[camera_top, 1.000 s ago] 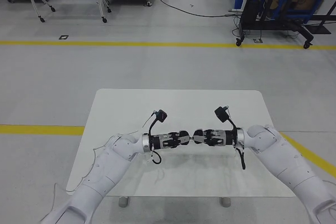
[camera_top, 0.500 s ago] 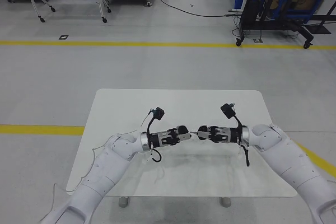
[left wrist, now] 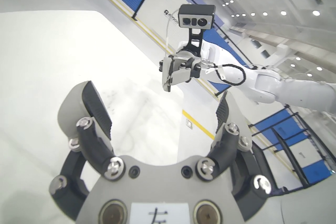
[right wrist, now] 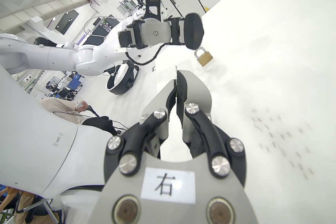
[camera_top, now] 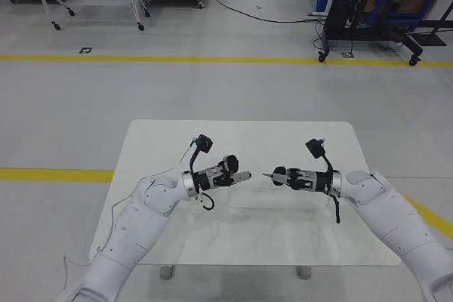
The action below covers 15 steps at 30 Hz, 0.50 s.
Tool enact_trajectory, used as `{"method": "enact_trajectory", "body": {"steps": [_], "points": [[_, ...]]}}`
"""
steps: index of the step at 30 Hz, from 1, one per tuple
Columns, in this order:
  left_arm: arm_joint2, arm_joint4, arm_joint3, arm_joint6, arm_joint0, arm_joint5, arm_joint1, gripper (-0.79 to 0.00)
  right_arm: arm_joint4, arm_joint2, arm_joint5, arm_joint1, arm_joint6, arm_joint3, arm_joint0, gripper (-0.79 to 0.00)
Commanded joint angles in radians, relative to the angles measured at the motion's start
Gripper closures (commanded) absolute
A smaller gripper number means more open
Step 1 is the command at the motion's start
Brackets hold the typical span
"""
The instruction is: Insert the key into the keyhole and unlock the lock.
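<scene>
Over the worktop's (camera_top: 302, 140) middle, the left arm (camera_top: 162, 198) holds its jaws spread wide and empty above the surface. Near them the brass padlock (right wrist: 204, 58) lies loose on the worktop, its shackle apparently closed, touching neither arm. To the right, the right arm (camera_top: 377, 198) has its jaws pinched together on a thin metal sliver, apparently the key (right wrist: 176, 69), whose tip pokes out toward the left jaws. The lock looks to need steadying first. The left jaws should take the brass body across its flat faces, leave the shackle and keyhole end free, and turn the keyhole toward the key. With so little of the key gripped, the push should be straight and gentle, with the blade lined up to the slot before any twist.
</scene>
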<state>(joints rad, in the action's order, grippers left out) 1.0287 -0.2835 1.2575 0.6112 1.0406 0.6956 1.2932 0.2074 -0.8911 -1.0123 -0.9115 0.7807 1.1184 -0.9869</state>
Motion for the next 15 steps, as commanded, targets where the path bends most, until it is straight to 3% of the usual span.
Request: {"method": "enact_trajectory", "body": {"steps": [1, 6, 9, 12, 15], "points": [[0.046, -0.133, 0.117, 0.070, 0.041, -0.134, -0.023, -0.785, 0.000, 0.000, 0.000, 0.000, 0.000, 0.000, 0.000, 0.000], [0.140, -0.309, 0.385, 0.270, 0.146, -0.414, -0.063, -0.785, 0.000, 0.000, 0.000, 0.000, 0.000, 0.000, 0.000, 0.000], [0.177, -0.335, 0.494, 0.419, 0.185, -0.555, -0.077, -0.785, 0.000, 0.000, 0.000, 0.000, 0.000, 0.000, 0.000, 0.000], [0.203, -0.358, 0.540, 0.485, 0.207, -0.651, -0.086, -0.785, 0.000, 0.000, 0.000, 0.000, 0.000, 0.000, 0.000, 0.000], [0.200, -0.486, 0.540, 0.553, 0.211, -0.764, -0.094, -0.785, 0.000, 0.000, 0.000, 0.000, 0.000, 0.000, 0.000, 0.000]]}}
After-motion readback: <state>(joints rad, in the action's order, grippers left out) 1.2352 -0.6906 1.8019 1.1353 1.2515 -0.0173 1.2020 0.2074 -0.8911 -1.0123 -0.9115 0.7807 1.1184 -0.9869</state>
